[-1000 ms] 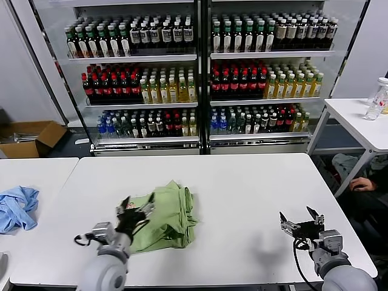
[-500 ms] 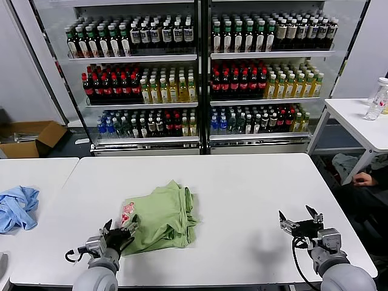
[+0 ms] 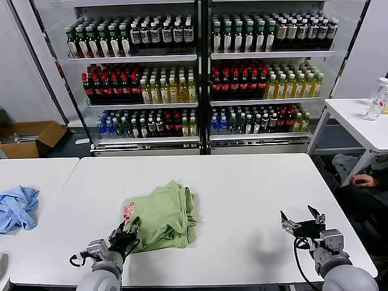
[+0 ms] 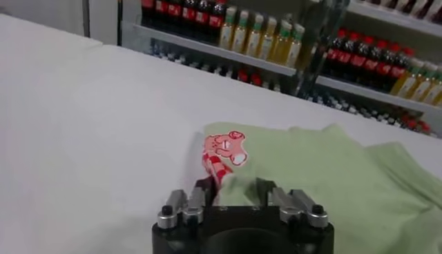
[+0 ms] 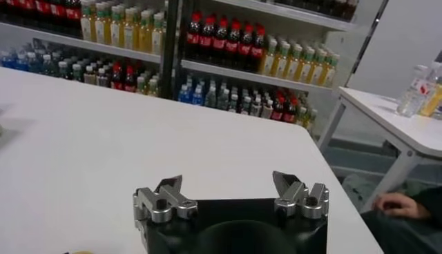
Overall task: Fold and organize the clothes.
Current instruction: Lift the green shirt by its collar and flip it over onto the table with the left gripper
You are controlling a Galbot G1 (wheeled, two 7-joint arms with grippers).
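The light green T-shirt point(image 3: 163, 217) lies loosely folded on the white table point(image 3: 242, 188), left of the middle, with its red-and-white print point(image 3: 128, 211) at its left edge, towards the far corner. My left gripper point(image 3: 125, 233) is low at that edge. In the left wrist view its fingers point(image 4: 207, 188) stand apart, with the shirt's edge point(image 4: 238, 181) between them and the print point(image 4: 224, 146) just beyond. My left gripper point(image 4: 236, 185) is about half open and closing. My right gripper point(image 3: 302, 222) is open and empty over the table's near right part, also in its wrist view point(image 5: 226, 181).
A light blue garment point(image 3: 17, 206) lies on a second table at the left. A glass-door cooler full of bottles point(image 3: 200, 79) stands behind. A side table with bottles point(image 3: 376, 100) and a person's hand point(image 3: 362, 180) are at the right. A cardboard box point(image 3: 27, 138) sits on the floor.
My left gripper drew back from over the shirt to its left edge, dropped low, then edged forward onto the shirt's edge. The print is now uncovered. The right arm barely moved.
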